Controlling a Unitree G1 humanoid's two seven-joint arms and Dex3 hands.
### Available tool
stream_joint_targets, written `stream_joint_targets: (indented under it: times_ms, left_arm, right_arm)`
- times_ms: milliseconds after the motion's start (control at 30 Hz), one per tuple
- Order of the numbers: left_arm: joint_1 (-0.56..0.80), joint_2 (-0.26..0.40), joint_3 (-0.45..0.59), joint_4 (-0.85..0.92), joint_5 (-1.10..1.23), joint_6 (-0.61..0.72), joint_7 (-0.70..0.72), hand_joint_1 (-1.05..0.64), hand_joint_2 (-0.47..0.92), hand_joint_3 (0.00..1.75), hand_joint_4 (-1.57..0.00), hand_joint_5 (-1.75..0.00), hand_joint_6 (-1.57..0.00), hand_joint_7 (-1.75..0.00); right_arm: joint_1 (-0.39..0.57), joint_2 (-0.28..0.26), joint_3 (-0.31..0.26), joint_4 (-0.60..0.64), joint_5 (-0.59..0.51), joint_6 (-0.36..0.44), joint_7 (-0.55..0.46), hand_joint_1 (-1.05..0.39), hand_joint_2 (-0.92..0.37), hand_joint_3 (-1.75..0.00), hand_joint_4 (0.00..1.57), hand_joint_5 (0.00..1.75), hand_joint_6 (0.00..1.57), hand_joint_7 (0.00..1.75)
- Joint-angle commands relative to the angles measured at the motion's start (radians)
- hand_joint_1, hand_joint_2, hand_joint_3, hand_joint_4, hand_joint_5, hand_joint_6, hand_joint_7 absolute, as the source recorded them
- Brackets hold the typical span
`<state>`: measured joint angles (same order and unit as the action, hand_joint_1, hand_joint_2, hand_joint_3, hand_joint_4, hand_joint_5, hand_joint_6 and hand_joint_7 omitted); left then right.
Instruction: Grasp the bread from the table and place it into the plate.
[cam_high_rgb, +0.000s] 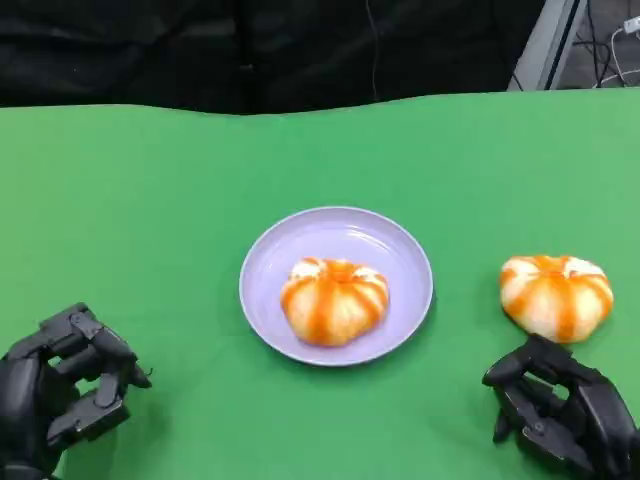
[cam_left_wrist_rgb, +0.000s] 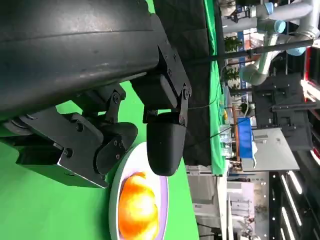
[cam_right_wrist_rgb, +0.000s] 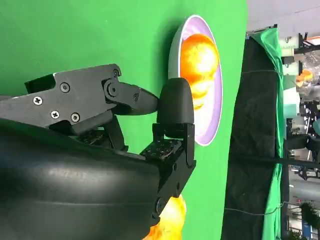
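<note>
Head view, scanned left to right. Left hand (cam_high_rgb: 60, 385) sits low at the near left corner over the green table (cam_high_rgb: 150, 200), fingers loosely curled with gaps between them, nothing in its grasp; it is well apart from everything else. At the centre lies the lilac plate (cam_high_rgb: 400, 250), already carrying one orange-striped bun (cam_high_rgb: 334, 300) a little forward of its middle; the left wrist view shows the same bun (cam_left_wrist_rgb: 137, 207) on the plate beyond that hand's fingers. Further right, the loose bread (cam_high_rgb: 556, 295) lies directly on the table, clear of the plate's right rim, with bare green between them. The bread is rounded, a little wider than deep, so its long axis runs roughly side to side across the table. The right hand (cam_high_rgb: 565, 410) is just in front of it at the near right corner, fingers partly curled and separated, holding nothing; fingertips point left, past the bread, and sit near it, though contact cannot be confirmed. Judgement: the right hand is clearly the nearer one, with the bread just ahead of it and slightly outward of its fingertips. The carry then runs leftward to the plate, where free space lies mostly behind and beside the seated bun.
</note>
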<state>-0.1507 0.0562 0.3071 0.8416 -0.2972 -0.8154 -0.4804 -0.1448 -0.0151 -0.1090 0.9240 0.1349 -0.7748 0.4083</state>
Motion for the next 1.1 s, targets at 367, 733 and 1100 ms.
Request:
stream_joint_targets:
  times_ms: [367, 733, 1100]
  left_arm:
    - [0.007, 0.029, -0.007, -0.012, 0.031, -0.023, 0.035, 0.07, 0.61, 1.10, -0.95, -1.60, -0.90, -1.40]
    - [0.009, 0.032, -0.014, -0.010, 0.048, -0.029, 0.054, 0.06, 0.61, 1.09, -0.96, -1.59, -0.90, -1.40]
    - [0.003, 0.039, -0.016, 0.013, 0.060, -0.042, 0.066, 0.06, 0.60, 1.10, -0.96, -1.56, -0.91, -1.36]
  right_arm:
    - [0.002, -0.015, -0.012, -0.004, 0.013, 0.000, 0.005, -0.26, -0.92, -0.52, 0.71, 1.75, 0.66, 1.39]
    - [0.001, -0.016, -0.012, -0.003, 0.011, 0.002, 0.004, -0.27, -0.92, -0.52, 0.70, 1.75, 0.66, 1.39]
    - [0.001, -0.014, -0.010, 0.000, 0.008, 0.000, -0.003, -0.27, -0.92, -0.52, 0.70, 1.75, 0.65, 1.39]
